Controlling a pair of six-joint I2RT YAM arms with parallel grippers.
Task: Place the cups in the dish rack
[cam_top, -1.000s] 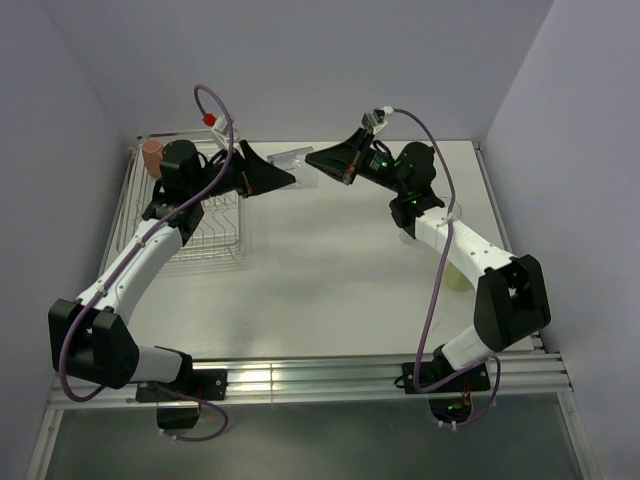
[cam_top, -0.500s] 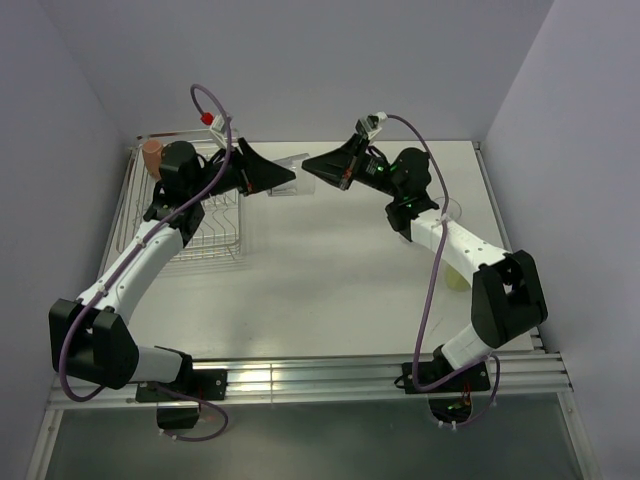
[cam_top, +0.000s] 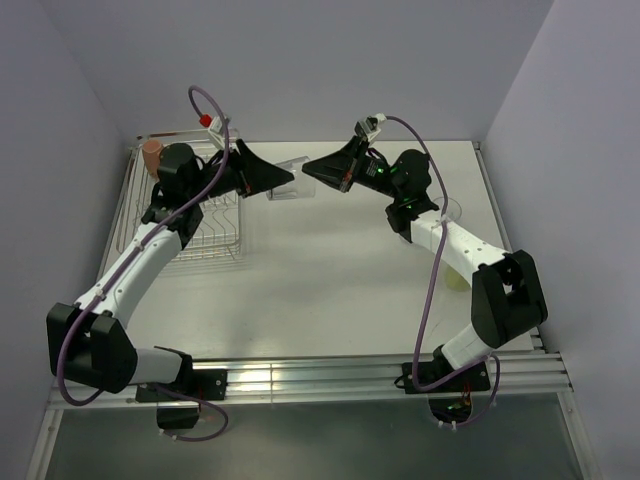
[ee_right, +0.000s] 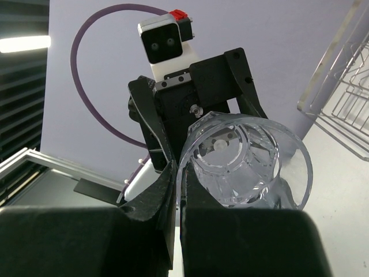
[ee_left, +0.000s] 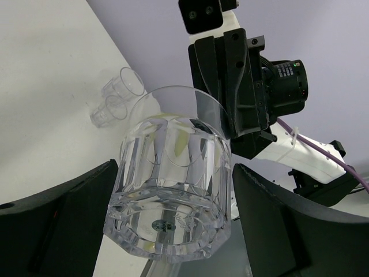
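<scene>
A clear tumbler hangs in the air between my two grippers above the back of the table. My right gripper is shut on its rim, one finger inside and one outside. My left gripper is open, and its fingers closely flank the tumbler's base, with a thin gap on the right side. A second clear tumbler stands on the table by my right arm and also shows in the left wrist view. The terracotta mug sits at the back left of the dish rack.
The rack's wire side also shows at the right edge of the right wrist view. A pale yellow object lies partly under my right forearm. Walls close the table at the back and on both sides.
My right gripper has held the tumbler in about the same place. The left jaws now sit round its base. The arms have barely moved in the last half second.
</scene>
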